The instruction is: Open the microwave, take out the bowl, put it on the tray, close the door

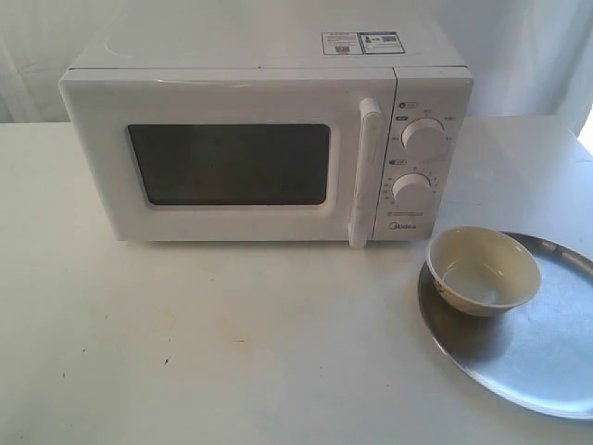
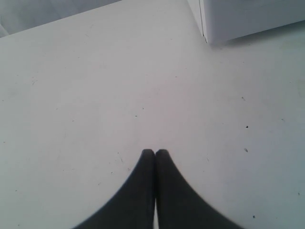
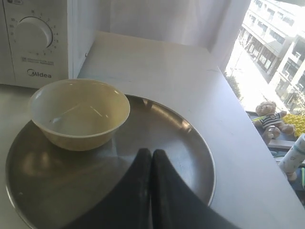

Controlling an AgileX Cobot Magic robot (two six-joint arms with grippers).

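The white microwave [image 1: 269,56] sat at the far middle of the desk [image 1: 185,343] with its door [image 1: 232,176] shut flush. Its bar handle [image 1: 364,171] stood upright just left of the two dials [image 1: 423,139]. To the near right lay the silver tray [image 1: 547,362], and the cream bowl [image 1: 483,271] stood upright on its far left part. The left hand [image 2: 155,152] hung over bare desk well in front of the microwave, its fingers pressed together on nothing. The right hand [image 3: 151,152] hovered on the near side of the tray, pointing to the right of the bowl and apart from it, fingers likewise pressed together and holding nothing.
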